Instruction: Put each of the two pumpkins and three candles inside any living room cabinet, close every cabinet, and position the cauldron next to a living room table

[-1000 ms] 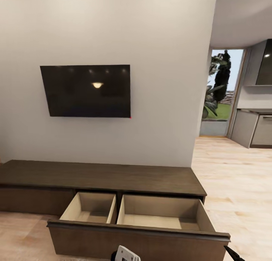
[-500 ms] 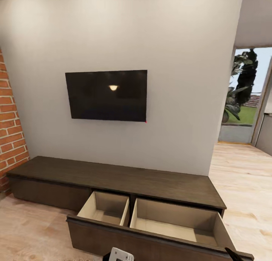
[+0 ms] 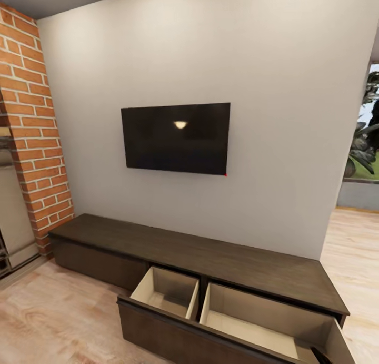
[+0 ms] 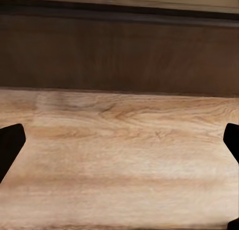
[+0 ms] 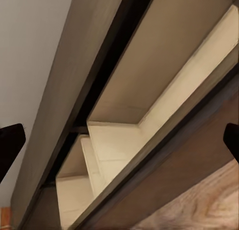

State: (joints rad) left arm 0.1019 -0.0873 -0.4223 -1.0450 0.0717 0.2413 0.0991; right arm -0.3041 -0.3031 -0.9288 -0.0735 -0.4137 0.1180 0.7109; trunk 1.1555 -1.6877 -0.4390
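Note:
The cabinet, a long low dark-brown unit, runs along the white wall. One wide drawer is pulled out, and both of its pale beige compartments are empty. In the left wrist view, my left gripper is open over the wood floor, facing the dark drawer front. My right gripper is open too, its fingers wide apart, looking into the open drawer. One dark tip of the right gripper shows low in the head view. Pumpkins, candles, cauldron and table are out of view.
A black TV hangs on the wall above the cabinet. A red brick column stands at the left. At the right, a doorway opens onto plants. Light wood floor lies in front of the cabinet.
The head camera has swung left, so the whole picture slid right. The brick column came into view and the kitchen units left it. The drawer stays open.

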